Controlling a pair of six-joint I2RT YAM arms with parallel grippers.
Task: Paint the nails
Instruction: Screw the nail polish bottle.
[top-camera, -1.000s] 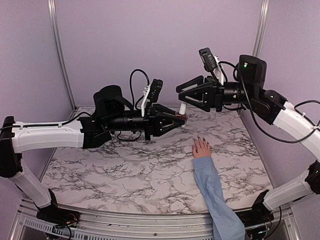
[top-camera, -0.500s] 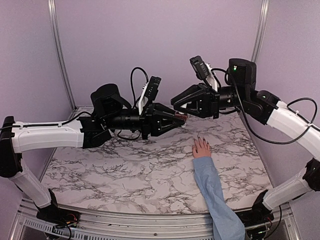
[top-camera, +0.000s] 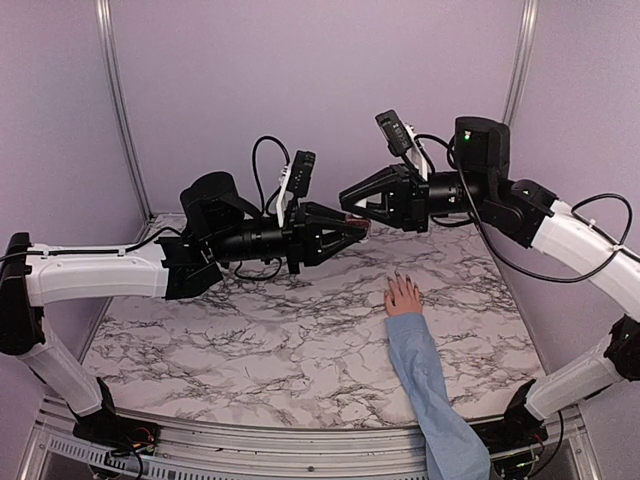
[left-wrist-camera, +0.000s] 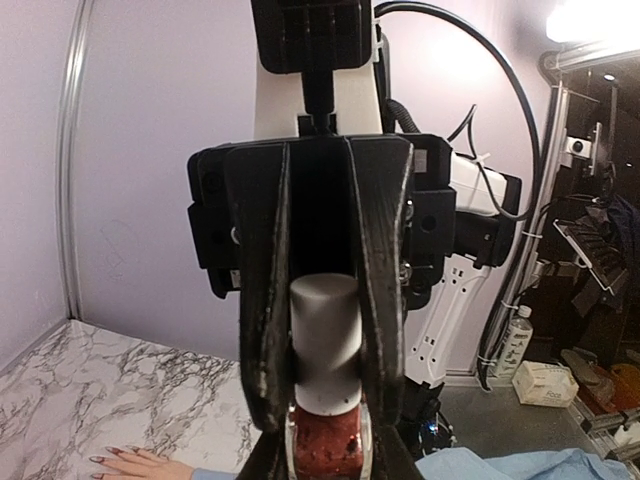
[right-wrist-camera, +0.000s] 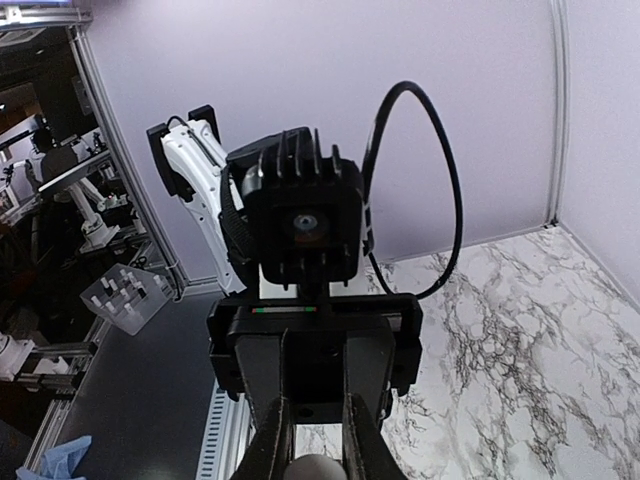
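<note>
My left gripper is held out above the marble table, shut on a small bottle of red polish. The bottle's pale grey cap points at my right gripper. In the left wrist view that gripper's black fingers press on both sides of the cap. The right wrist view shows the top of the cap between my right gripper's fingers. A pinkish hand lies flat on the table below and right of the grippers. Its dark nails point away from me. They also show low in the left wrist view, nails.
A light-blue sleeve runs from the hand to the table's near edge. Purple walls and metal posts close in the back and sides. A cable loops above the left wrist.
My right gripper has moved left and slightly down onto the bottle's cap and closed its fingers on it. The left arm and the hand have barely moved.
</note>
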